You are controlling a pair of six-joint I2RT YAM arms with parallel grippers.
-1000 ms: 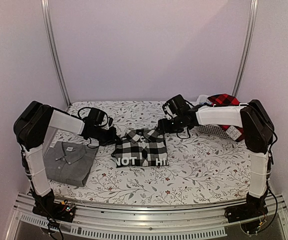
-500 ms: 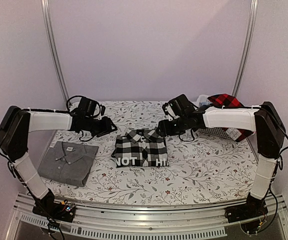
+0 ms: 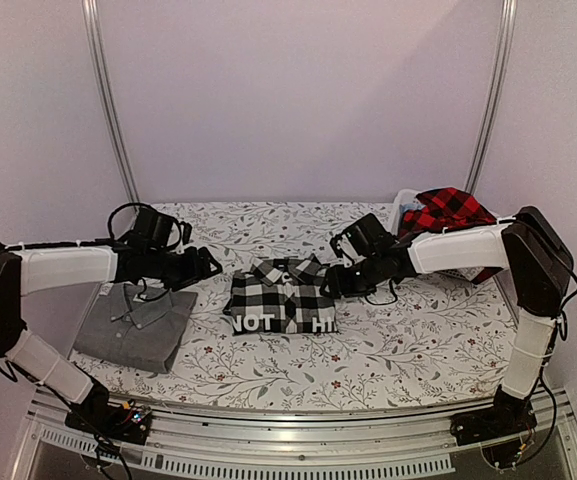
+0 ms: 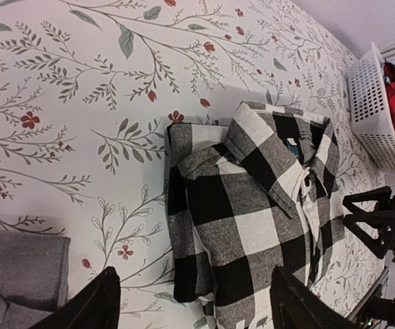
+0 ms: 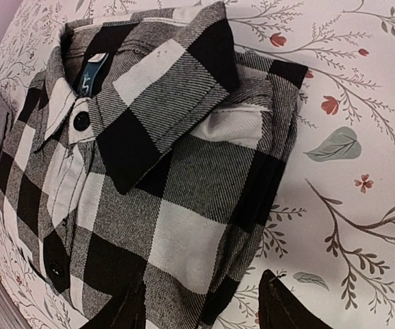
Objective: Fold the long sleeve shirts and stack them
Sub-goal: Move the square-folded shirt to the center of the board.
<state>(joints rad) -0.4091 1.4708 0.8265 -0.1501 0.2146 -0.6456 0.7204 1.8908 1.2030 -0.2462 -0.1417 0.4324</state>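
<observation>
Flanking the folded black-and-white buffalo-check shirt at mid-table, collar toward the back, white lettering along its near edge; left gripper hovers just off the shirt's left side, jaws wide, nothing between them; right gripper is at the shirt's right edge, jaws apart, one finger over the check cloth and the other over the floral tablecloth, no grip made. Grey collared shirt lies folded at the left; red-and-black check shirt heaped unfolded in the white basket at back right.

Judgement: next step is likely carrying the buffalo-check shirt onto the grey one. Risks: pinching only the top layer at either edge would let the fold open on lifting; unequal lift between arms would sag the middle and skew the bundle; the left arm crosses above the grey shirt and could drag its collar.
</observation>
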